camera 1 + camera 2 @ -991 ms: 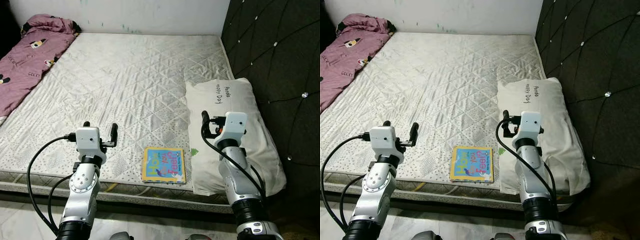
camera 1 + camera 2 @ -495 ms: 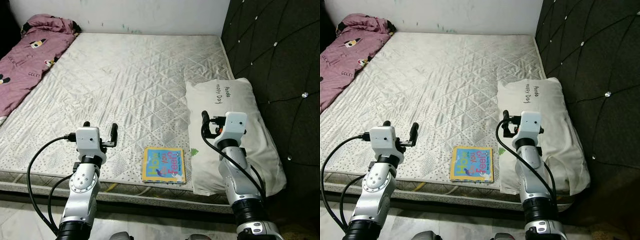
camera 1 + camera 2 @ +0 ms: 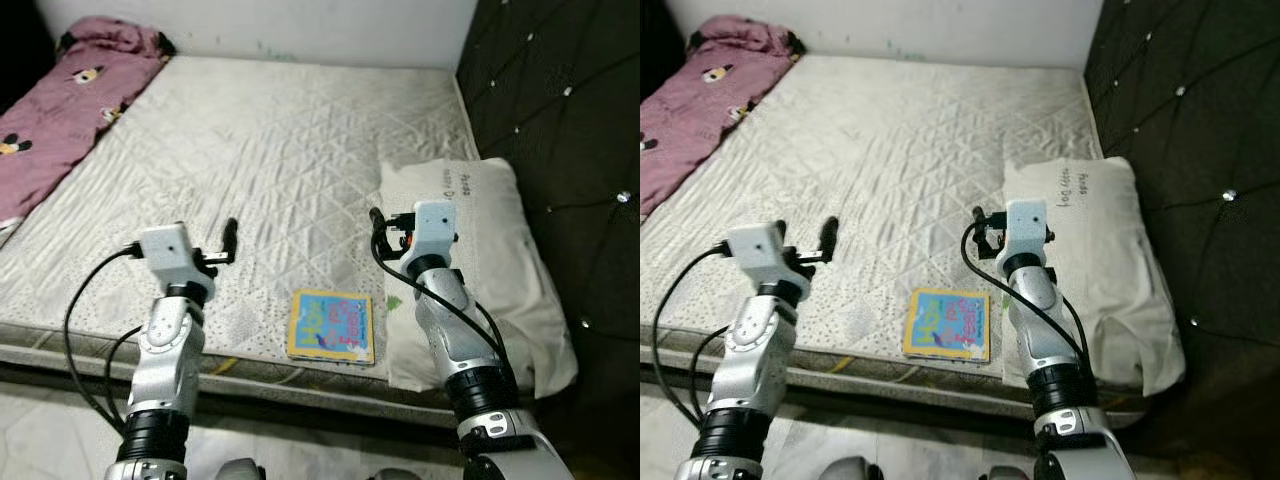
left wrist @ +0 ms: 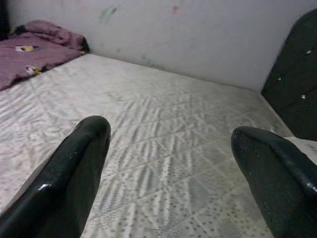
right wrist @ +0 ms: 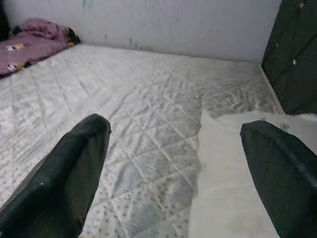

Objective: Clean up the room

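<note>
You face a bare quilted mattress [image 3: 270, 150] with a dark tufted headboard [image 3: 560, 100] along its right side and a white wall at the far end. Your left gripper [image 4: 171, 163] hovers over the near left part of the mattress, fingers [image 4: 74, 168] spread wide, holding nothing. Your right gripper [image 5: 173, 168] hovers over the near right, at the seam between mattress and white pillow [image 3: 480, 260], fingers [image 5: 69, 168] also wide apart and empty. Between your two arms, close to the near edge, a colourful children's book [image 3: 332, 325] lies flat, just beside the pillow's left edge. The pillow sits along the headboard side. Far left, a purple printed blanket [image 3: 70, 95] is bunched against the wall corner.
</note>
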`<state>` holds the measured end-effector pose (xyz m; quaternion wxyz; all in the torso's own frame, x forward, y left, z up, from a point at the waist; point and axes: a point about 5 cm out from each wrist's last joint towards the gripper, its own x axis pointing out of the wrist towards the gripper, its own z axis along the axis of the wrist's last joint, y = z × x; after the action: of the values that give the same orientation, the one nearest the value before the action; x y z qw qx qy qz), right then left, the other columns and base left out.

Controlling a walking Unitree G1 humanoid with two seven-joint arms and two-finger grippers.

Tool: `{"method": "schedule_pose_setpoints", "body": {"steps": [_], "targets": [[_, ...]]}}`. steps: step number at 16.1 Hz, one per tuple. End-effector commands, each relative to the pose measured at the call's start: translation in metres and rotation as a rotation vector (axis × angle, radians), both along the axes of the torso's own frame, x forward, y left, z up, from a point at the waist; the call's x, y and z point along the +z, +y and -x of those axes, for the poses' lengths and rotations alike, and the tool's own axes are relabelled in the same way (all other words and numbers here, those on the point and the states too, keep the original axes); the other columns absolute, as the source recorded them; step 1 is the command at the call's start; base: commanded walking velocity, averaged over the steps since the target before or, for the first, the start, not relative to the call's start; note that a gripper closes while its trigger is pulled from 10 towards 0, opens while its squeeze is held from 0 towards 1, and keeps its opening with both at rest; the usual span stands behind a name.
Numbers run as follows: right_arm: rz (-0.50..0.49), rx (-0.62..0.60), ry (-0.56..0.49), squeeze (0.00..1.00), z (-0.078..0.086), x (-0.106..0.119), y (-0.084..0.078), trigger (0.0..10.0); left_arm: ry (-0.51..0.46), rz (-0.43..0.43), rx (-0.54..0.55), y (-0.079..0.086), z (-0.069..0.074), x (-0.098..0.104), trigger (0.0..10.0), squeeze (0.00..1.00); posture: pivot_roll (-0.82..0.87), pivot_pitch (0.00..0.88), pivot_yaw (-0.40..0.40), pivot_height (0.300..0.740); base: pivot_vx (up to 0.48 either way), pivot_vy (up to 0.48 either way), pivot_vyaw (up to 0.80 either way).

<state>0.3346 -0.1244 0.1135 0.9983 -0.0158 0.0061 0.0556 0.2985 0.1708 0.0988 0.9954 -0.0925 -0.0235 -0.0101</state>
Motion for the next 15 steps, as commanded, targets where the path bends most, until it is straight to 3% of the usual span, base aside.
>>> {"method": "schedule_pose_setpoints", "body": {"steps": [1, 3, 5, 7, 15], "targets": [[-0.019, 0.0, 0.022, 0.0, 0.002, -0.001, -0.002, 10.0, 0.019, -0.009, -0.007, 0.003, 0.003, -0.003, 10.0, 0.0, -0.07, 0.0, 0.03, 0.74, 0.0, 0.0, 0.0], [-0.067, -0.066, 0.022, 0.0, 0.012, -0.008, -0.021, 10.0, 0.041, -0.034, 0.023, 0.011, 0.012, -0.01, 10.0, 0.0, -0.07, 0.0, 0.031, 0.74, 0.0, 0.0, 0.0], [-0.076, -0.08, 0.032, 0.0, 0.018, -0.011, -0.027, 10.0, 0.063, -0.031, 0.037, 0.015, 0.016, -0.015, 10.0, 0.0, -0.07, 0.0, 0.032, 0.74, 0.0, 0.0, 0.0], [-0.096, -0.086, 0.074, 0.0, 0.017, -0.016, -0.023, 10.0, 0.067, -0.022, 0.023, 0.01, 0.013, -0.015, 10.0, 0.0, -0.08, 0.0, 0.034, 0.74, 0.0, 0.0, -0.8], [-0.127, -0.078, 0.075, 0.0, 0.012, -0.013, -0.015, 10.0, 0.081, -0.022, 0.029, 0.004, 0.011, -0.017, 10.0, 0.0, -0.07, 0.0, 0.041, 0.74, 0.0, 0.0, -0.76]]}}
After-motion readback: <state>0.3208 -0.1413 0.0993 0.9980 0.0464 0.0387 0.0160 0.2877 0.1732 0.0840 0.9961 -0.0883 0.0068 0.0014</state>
